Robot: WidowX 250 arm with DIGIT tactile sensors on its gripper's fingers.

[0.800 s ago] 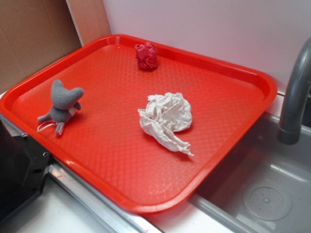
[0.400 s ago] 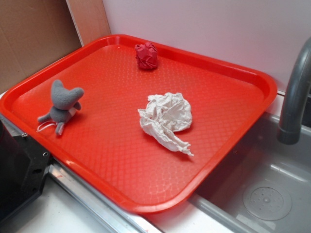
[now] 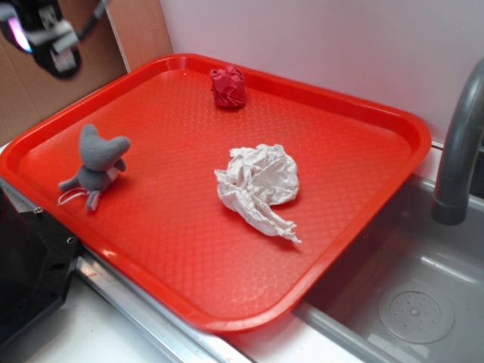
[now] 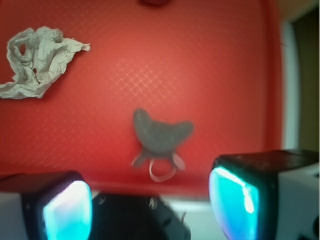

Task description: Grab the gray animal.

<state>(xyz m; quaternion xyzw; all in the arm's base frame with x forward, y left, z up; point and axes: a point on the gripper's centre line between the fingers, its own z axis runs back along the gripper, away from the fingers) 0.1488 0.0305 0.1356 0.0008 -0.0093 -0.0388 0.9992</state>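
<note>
Sitting upright near the left rim of the tray, the small gray plush animal (image 3: 98, 161) with rounded ears and a thin white string loop is untouched. The step in hand looks like the approach: the gripper (image 3: 47, 38) hangs high over the far left corner, well apart from the toy. From the wrist view its two glowing pads (image 4: 66, 210) stand spread wide, with the toy (image 4: 160, 135) between and beyond them, so the claw is empty. My judgement is that the next move calls for coming down and toward the near side until the pads straddle the soft body, then pinching it across the middle.

Around it, the ridged red plastic tray (image 3: 370, 110) carries a crumpled white paper wad (image 3: 261, 185) toward the middle and a dark red cloth ball (image 3: 228, 86) at the far edge, both well apart from the toy. Nothing lies in the path. A gray curved faucet (image 3: 461, 144) and steel sink (image 3: 412, 302) sit to the right, a black box (image 3: 30, 265) at the near left.
</note>
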